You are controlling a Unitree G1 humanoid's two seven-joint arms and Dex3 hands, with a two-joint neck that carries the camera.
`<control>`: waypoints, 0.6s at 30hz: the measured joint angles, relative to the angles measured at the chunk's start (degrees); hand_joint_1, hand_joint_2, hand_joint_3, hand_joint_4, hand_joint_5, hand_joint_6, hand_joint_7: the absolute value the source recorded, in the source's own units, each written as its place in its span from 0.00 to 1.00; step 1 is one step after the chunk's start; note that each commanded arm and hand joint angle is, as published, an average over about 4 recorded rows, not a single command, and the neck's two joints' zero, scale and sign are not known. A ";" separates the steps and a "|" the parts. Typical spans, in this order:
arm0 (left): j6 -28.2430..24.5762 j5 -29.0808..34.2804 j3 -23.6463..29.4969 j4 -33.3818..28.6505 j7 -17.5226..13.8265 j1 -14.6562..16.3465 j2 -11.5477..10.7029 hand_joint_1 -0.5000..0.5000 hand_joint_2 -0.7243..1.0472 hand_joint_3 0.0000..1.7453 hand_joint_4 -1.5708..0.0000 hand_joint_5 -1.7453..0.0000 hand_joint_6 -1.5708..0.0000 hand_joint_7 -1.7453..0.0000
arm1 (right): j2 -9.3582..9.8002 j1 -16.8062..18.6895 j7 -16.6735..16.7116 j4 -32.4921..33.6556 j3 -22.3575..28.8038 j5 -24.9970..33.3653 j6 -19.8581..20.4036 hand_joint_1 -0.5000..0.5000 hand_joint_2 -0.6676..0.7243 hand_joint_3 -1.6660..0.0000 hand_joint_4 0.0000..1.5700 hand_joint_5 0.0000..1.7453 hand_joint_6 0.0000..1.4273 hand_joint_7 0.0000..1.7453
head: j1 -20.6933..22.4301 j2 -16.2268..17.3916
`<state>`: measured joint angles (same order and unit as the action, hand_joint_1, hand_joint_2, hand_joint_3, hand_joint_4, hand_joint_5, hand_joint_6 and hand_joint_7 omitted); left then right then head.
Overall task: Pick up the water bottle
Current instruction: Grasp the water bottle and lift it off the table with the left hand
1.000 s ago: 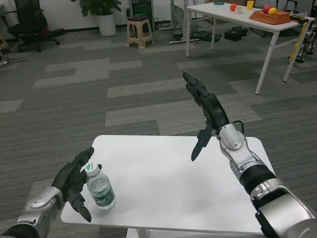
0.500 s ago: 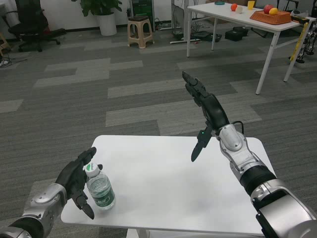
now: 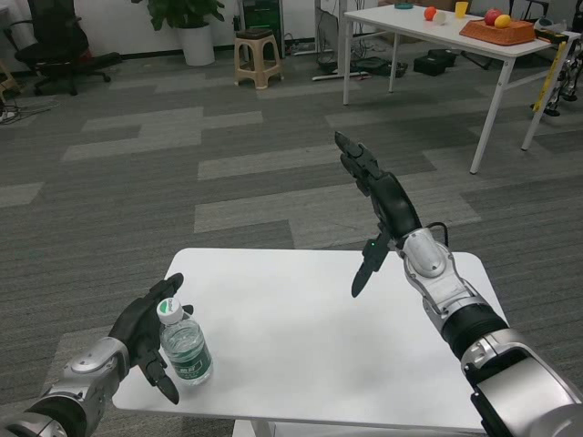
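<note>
Since a second ago the left hand (image 3: 146, 330) has crept a little to the right and tucked closer against the water bottle (image 3: 183, 346), its forearm coming further into view at the picture's 7 o'clock corner. Its fingers are spread, curving around the bottle's left side, one reaching up past the cap and the thumb hanging down near the table edge; whether they already touch the plastic I cannot tell, but nothing is clamped yet. That cupped pose reads as a hand lining up for a side grasp before closing.

Standing upright at about 8 o'clock on the white table (image 3: 310, 346), close to the near left edge, the bottle shows a white cap and a green label. Being so near the edge, a careless push could tip it off.

Up at 1 o'clock the right hand (image 3: 375, 202) is raised, fingers apart and holding nothing, well apart from the bottle and likely parked out of the way while the left works
</note>
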<state>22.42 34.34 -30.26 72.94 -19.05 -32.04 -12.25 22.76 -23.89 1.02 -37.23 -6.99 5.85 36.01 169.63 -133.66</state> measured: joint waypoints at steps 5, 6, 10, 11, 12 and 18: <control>-0.03 0.02 -0.55 0.39 0.17 -0.02 0.15 0.00 0.10 0.05 1.00 0.71 1.00 1.00 | 0.00 0.00 0.00 0.00 0.00 0.00 0.00 0.12 0.90 1.00 0.00 0.00 0.00 0.00 | 0.10 -0.10; -0.03 0.02 -0.77 0.39 0.22 -0.03 0.16 0.00 0.10 0.05 1.00 0.71 1.00 1.00 | 0.00 0.00 0.00 0.00 0.00 0.00 0.00 0.12 0.90 1.00 0.00 0.00 0.00 0.00 | 0.10 -0.09; -0.03 0.10 -1.50 0.40 0.29 -0.03 0.18 0.00 0.10 0.05 1.00 0.74 1.00 1.00 | 0.00 0.00 0.00 0.00 0.00 0.00 0.00 0.12 0.89 1.00 0.00 0.00 0.00 0.00 | 0.15 0.03; -0.03 0.14 -1.60 0.40 0.30 -0.03 0.18 0.00 0.10 0.05 1.00 0.74 1.00 1.00 | 0.00 0.00 0.00 0.00 0.00 0.00 0.00 0.12 0.88 1.00 0.00 0.00 0.00 0.00 | 0.14 0.05; -0.03 0.18 -1.67 0.40 0.30 -0.03 0.18 0.00 0.10 0.05 1.00 0.72 1.00 1.00 | 0.00 0.01 0.00 0.00 0.00 0.00 0.00 0.12 0.88 1.00 0.00 0.00 0.00 0.00 | 0.13 0.06; -0.03 0.47 -1.85 0.40 0.30 -0.04 0.19 0.00 0.10 0.05 1.00 0.71 1.00 1.00 | 0.00 0.00 0.00 -0.01 -0.03 0.00 0.00 0.12 0.91 1.00 0.00 0.00 0.00 0.00 | 0.07 0.17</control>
<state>22.39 34.81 -32.11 73.34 -18.75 -32.08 -12.06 22.76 -23.89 1.02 -37.24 -7.02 5.85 36.01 169.70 -133.49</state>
